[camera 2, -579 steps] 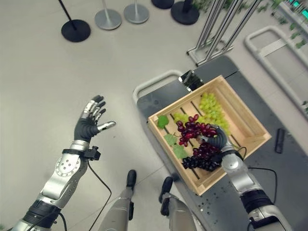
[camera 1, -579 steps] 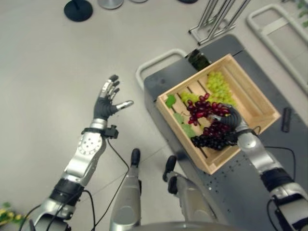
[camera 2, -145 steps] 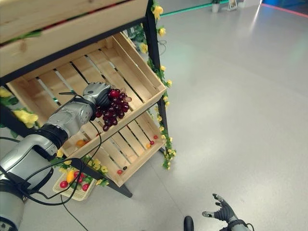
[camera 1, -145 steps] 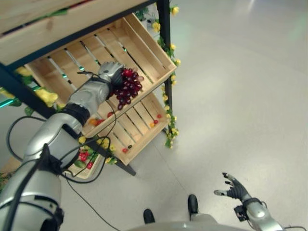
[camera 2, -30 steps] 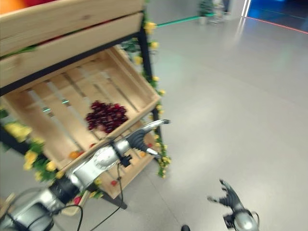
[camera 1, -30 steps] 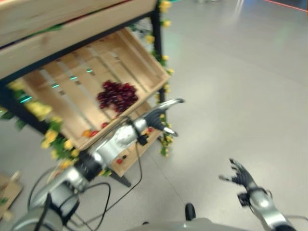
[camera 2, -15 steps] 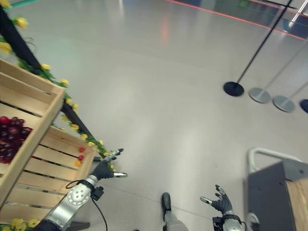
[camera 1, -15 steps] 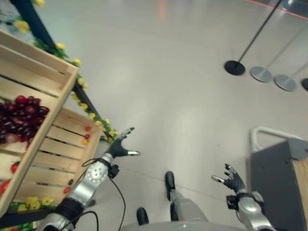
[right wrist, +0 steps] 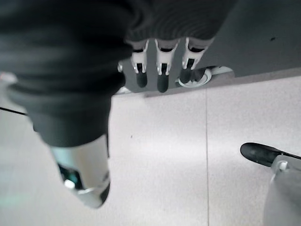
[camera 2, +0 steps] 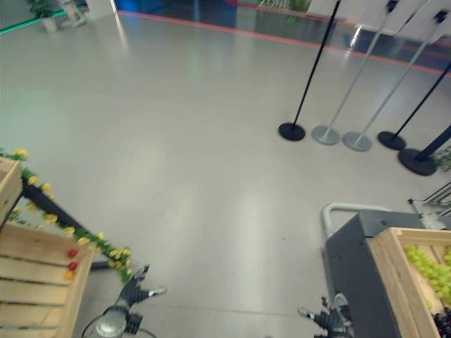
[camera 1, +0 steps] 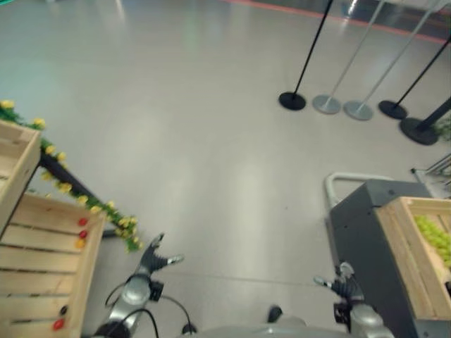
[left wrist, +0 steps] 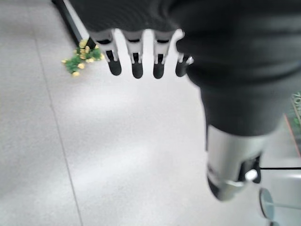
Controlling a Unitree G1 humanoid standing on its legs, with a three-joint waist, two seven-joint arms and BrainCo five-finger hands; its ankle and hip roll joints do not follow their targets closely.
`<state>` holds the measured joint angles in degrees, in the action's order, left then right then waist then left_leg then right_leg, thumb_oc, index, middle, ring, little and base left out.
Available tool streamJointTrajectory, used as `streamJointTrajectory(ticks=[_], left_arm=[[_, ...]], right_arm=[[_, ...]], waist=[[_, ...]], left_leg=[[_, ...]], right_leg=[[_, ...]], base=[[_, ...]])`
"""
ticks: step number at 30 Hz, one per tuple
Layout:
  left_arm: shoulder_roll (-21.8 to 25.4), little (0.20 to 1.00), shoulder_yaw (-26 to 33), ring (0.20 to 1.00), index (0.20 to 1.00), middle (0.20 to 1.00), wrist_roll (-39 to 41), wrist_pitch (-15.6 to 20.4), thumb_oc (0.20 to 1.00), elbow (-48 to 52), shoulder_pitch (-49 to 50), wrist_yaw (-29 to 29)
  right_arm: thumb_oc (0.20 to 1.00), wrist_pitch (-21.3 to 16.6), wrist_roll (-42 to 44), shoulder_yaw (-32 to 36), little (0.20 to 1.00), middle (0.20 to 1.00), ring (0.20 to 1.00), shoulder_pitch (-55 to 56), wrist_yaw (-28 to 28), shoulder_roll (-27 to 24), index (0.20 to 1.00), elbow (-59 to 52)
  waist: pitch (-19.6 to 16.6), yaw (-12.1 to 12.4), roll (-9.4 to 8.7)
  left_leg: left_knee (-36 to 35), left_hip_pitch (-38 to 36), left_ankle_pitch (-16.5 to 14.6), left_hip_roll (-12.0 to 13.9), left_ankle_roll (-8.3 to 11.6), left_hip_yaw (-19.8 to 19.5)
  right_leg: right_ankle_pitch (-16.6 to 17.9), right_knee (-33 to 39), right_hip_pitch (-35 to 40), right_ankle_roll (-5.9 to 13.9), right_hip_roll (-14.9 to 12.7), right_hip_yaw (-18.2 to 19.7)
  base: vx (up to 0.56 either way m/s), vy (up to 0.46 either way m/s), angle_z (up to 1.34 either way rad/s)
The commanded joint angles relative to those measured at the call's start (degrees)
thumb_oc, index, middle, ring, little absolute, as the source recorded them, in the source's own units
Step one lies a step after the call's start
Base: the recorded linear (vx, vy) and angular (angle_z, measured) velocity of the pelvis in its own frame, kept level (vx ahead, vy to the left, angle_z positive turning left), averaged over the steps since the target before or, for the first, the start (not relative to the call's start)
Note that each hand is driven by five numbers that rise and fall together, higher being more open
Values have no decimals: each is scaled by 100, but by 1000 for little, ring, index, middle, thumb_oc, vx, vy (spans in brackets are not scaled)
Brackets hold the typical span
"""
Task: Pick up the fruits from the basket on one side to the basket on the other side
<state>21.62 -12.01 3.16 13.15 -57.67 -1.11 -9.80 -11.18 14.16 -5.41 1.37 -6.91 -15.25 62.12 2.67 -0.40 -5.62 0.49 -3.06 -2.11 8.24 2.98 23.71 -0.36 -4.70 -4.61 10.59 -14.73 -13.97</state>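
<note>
Green grapes (camera 1: 435,237) are seen in a wooden crate (camera 1: 412,264) at the right edge, and a few dark grapes (camera 2: 444,322) are seen at that crate's near corner. That crate sits on a dark grey cart (camera 1: 361,229) with a pale handle bar (camera 1: 350,180). The green bunch is stretched along the slats of the crate, from near to far; which end its stem points to cannot be told. The red grapes that were seen half a second ago in the slanted crate at the left are now out of the picture, because the whole view has been swung to the right. Only a corner of that upper crate (camera 1: 14,169) is seen now. Below it, a lower wooden crate (camera 1: 42,271) is seen with a few small red and orange fruits (camera 1: 82,232) by its edge. Yellow flowers (camera 1: 91,208) are strung along the dark frame (camera 1: 67,182) of the stand.

Both hands are empty. The left hand (camera 1: 156,258) is held low over the grey floor (camera 1: 204,127), near the flowers, with fingers straight and spread wide. The right hand (camera 1: 341,282) is held low just beside the cart, also wide open. Black and silver posts on round bases (camera 1: 292,101) are now seen far across the floor, closer to the middle of the view.
</note>
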Motion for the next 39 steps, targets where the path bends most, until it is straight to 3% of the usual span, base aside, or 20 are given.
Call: streamJointTrajectory(ticks=[1, 2, 4, 6, 9, 10, 11, 12, 13, 14, 15, 16, 23, 25, 26, 27, 28, 29, 32, 39], left_arm=[[-73, 1000, 198, 1000, 1000, 1000, -71, 165, 1000, -70, -201, -226], [-198, 1000, 329, 1000, 1000, 1000, 93, 102, 1000, -420, -157, -251], [-315, 1000, 477, 1000, 1000, 1000, 349, 66, 1000, -569, -108, -275], [-439, 1000, 507, 1000, 1000, 1000, 420, 64, 1000, -617, -55, -290], [-538, 1000, 448, 1000, 1000, 1000, 411, 31, 1000, -692, -134, -293], [-594, 1000, 439, 1000, 1000, 1000, 472, 30, 1000, -733, -158, -269], [-722, 1000, 412, 1000, 1000, 1000, 578, 53, 1000, -721, -104, -193], [-721, 1000, 412, 1000, 1000, 1000, 578, 53, 1000, -721, -105, -193], [-791, 1000, 392, 1000, 1000, 1000, 667, 58, 1000, -714, -77, -108], [-820, 1000, 351, 1000, 1000, 1000, 671, 59, 1000, -672, -58, -80], [-822, 1000, 350, 1000, 1000, 1000, 671, 59, 1000, -670, -55, -80], [-853, 1000, 249, 1000, 1000, 1000, 627, 32, 1000, -608, -69, -49], [-757, 1000, 47, 1000, 1000, 1000, 489, 19, 1000, -523, -120, 12], [-689, 1000, 57, 1000, 1000, 1000, 431, 12, 1000, -525, -131, 15], [-648, 1000, 48, 1000, 1000, 1000, 396, 13, 1000, -498, -172, 17], [-648, 1000, 48, 1000, 1000, 1000, 396, 13, 1000, -498, -172, 17], [-608, 1000, -10, 1000, 1000, 1000, 317, 15, 1000, -559, -223, 68], [-585, 1000, -19, 1000, 1000, 1000, 310, 17, 1000, -573, -232, 93], [-586, 1000, 20, 1000, 1000, 1000, 316, -24, 1000, -708, -245, 127], [-720, 1000, 172, 1000, 1000, 1000, 570, -16, 1000, -968, -132, 316]], right_arm=[[1000, -112, -2, -124, 1000, 1000, 1000, -236, -103, -90, 1000, 64], [1000, -121, 58, -201, 1000, 1000, 1000, -248, -91, -65, 1000, 162], [1000, -143, 106, -278, 1000, 1000, 1000, -262, -77, -93, 1000, 147], [1000, -143, 110, -359, 1000, 1000, 1000, -249, -53, -178, 1000, 63], [1000, -132, 125, -392, 1000, 1000, 1000, -257, -74, -260, 1000, 75], [1000, -132, 134, -407, 1000, 1000, 1000, -286, -75, -291, 1000, 156], [1000, -113, 62, -478, 1000, 1000, 1000, -306, -49, -332, 1000, 250], [1000, -113, 62, -478, 1000, 1000, 1000, -307, -49, -331, 1000, 250], [1000, -83, -36, -524, 1000, 1000, 1000, -289, -3, -336, 1000, 336], [1000, -56, -63, -534, 1000, 1000, 1000, -282, 17, -344, 1000, 427], [1000, -57, -63, -534, 1000, 1000, 1000, -281, 17, -346, 1000, 429], [1000, -25, -133, -580, 1000, 1000, 1000, -249, 36, -307, 1000, 477], [1000, 15, -105, -574, 1000, 1000, 1000, -156, 47, -72, 1000, 581], [1000, 25, -243, -672, 1000, 1000, 1000, -202, 85, -42, 1000, 489], [1000, 29, -285, -705, 1000, 1000, 1000, -266, 86, -24, 1000, 505], [1000, 29, -285, -705, 1000, 1000, 1000, -266, 86, -24, 1000, 505], [1000, 47, -305, -741, 1000, 1000, 1000, -268, 152, -5, 1000, 530], [1000, 56, -343, -750, 1000, 1000, 1000, -232, 176, -4, 1000, 540], [1000, 61, -403, -740, 1000, 1000, 1000, -206, 196, -22, 1000, 585], [1000, 86, -573, -899, 1000, 1000, 1000, -225, 257, -44, 1000, 646]], waist=[[77, -119, 190], [122, -111, 204], [197, -121, 275], [287, -122, 332], [381, -105, 285], [427, -60, 237], [427, -14, 208], [416, -19, 205], [299, -50, 257], [255, -47, 308], [260, -45, 313], [184, -77, 411], [105, -260, 397], [202, -251, 362], [301, -268, 355], [301, -268, 354], [306, -306, 365], [286, -300, 374], [127, -157, 383], [-164, 1, 275]], left_leg=[[216, 766, 325, -73, -57, -509], [299, 775, 470, 150, 72, -651], [335, 854, 804, 450, 257, -785], [318, 923, 1001, 591, 338, -939], [673, 1028, 898, 456, 327, -1209], [1012, 1066, 704, 180, 274, -1504], [1391, 1023, 200, -487, 144, -1719], [1386, 1036, 210, -492, 142, -1721], [1347, 912, 14, -849, 28, -1508], [1269, 848, -71, -1005, -24, -1519], [1270, 839, -79, -1002, -26, -1518], [904, 668, -315, -1253, -222, -1589], [52, 384, -33, -1136, -330, -1603], [-93, 353, 48, -1124, -370, -1575], [-116, 384, 139, -1098, -391, -1619], [-116, 385, 139, -1099, -391, -1619], [-94, 418, 190, -1074, -410, -1772], [-98, 433, 216, -1039, -408, -1828], [-146, 512, 264, -961, -408, -1803], [-404, 425, 363, -955, -299, -1715]], right_leg=[[119, -97, 224, -94, 281, 574], [-120, -142, 234, -246, 523, 584], [-253, -167, 249, -399, 819, 570], [-297, -52, 290, -514, 1023, 574], [-181, 140, 307, -609, 1062, 541], [-105, 234, 301, -634, 1044, 550], [88, 458, 278, -624, 1068, 599], [95, 461, 265, -623, 1064, 596], [214, 554, 187, -591, 1122, 592], [239, 564, 159, -570, 1175, 618], [236, 564, 168, -568, 1178, 619], [276, 479, 32, -519, 1271, 613], [391, 144, -240, -420, 1211, 337], [468, -308, -518, -297, 1124, 226], [611, -674, -718, -116, 1028, 293], [610, -675, -719, -116, 1028, 293], [537, -724, -714, -124, 1106, 660], [470, -725, -658, -162, 1070, 737], [137, -534, -194, -299, 874, 439], [350, 466, 206, -271, 874, 524]], base=[[9, -429, -37], [-11, -466, -27], [-38, -492, -17], [-89, -341, -4], [-136, -324, -2], [-139, -240, -12], [-138, -239, -19], [-159, -210, -44], [-98, -82, -27], [-94, -80, -22], [-80, -21, 3], [-59, -9, 4], [-136, 33, 4], [-170, 64, -7], [-107, 47, -16], [-145, 54, -12], [-62, -2, 10], [-75, -12, 24], [-44, -40, 27], [-1, -72, -9]])
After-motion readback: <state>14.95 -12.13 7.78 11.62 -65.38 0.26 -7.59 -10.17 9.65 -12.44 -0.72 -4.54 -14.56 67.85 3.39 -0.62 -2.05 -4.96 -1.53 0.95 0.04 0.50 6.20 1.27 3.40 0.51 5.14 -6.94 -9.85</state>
